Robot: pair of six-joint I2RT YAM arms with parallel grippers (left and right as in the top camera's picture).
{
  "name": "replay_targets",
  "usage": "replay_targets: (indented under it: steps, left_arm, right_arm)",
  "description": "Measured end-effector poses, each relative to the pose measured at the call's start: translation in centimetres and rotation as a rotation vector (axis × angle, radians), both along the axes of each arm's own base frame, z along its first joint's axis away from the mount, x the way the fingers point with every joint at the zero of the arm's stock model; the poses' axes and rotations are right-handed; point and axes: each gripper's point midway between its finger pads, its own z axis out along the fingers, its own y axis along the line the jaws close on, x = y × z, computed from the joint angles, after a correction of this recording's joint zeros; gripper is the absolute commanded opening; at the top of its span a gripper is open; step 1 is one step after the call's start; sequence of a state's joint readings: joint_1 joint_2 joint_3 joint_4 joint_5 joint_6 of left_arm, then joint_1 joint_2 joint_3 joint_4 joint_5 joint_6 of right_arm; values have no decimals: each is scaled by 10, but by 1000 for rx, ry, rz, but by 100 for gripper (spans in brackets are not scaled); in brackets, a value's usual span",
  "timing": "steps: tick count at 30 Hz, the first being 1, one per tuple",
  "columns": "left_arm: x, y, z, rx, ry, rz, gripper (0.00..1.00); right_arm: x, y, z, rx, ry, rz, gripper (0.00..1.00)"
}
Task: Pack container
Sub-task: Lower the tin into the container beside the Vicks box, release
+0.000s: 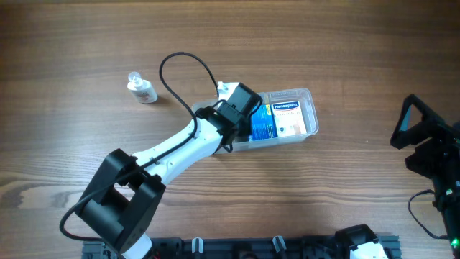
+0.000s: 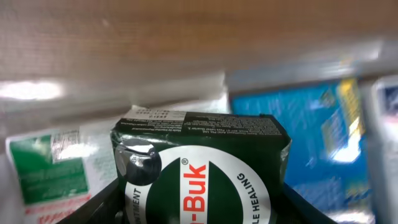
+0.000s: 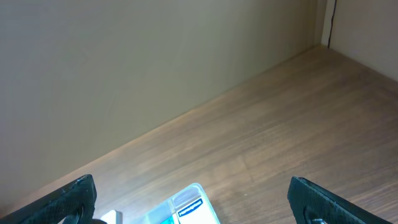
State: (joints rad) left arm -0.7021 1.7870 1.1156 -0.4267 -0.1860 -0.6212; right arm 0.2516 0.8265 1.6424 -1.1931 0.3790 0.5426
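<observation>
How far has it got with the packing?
Partway. A blue box already lies in the container. The left gripper holds a green box over it. A small bottle sits outside, not yet packed.

Between left gripper (image 2: pixel 200 208) jaws: filled by the green box (image 2: pixel 199 162), clamped; no spare room.
Left of that hand: sachet (image 2: pixel 46 171) lying just beside the green box, barring a sideways pass.
Right of that hand: blue box (image 2: pixel 317 130) close by, barring that side too.
Ahead of that hand: container (image 2: pixel 311 68) wall, blurred, then bare table (image 2: pixel 186 37).
Far left of that hand: bottle (image 1: pixel 141 88), well apart from the container, with free wood all round it.
Between right gripper (image 3: pixel 196 198) fingers: spread wide, nothing gripped; the container's end lies well away.
Ahead of right hand: bare table up to a plain wall (image 3: pixel 124 62).
</observation>
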Motion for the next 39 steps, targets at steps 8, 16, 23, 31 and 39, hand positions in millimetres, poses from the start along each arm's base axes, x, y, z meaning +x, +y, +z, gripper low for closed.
replay_targets:
  steps: [8,16,23,31,39]
  left_arm:
    - [14,-6,8,-63,-52,56,72]
    - [20,8,7,-42,-50,79,79]
    - [14,13,2,0,-24,49,70]
    - [13,13,2,3,-22,47,73]
    - [14,9,25,-42,-58,36,54]
  right_arm:
    - [0,0,0,0,0,0,100]
    - [0,0,0,0,0,0,100]
    - [0,0,0,0,0,0,100]
    - [0,0,0,0,0,0,100]
    - [0,0,0,0,0,0,100]
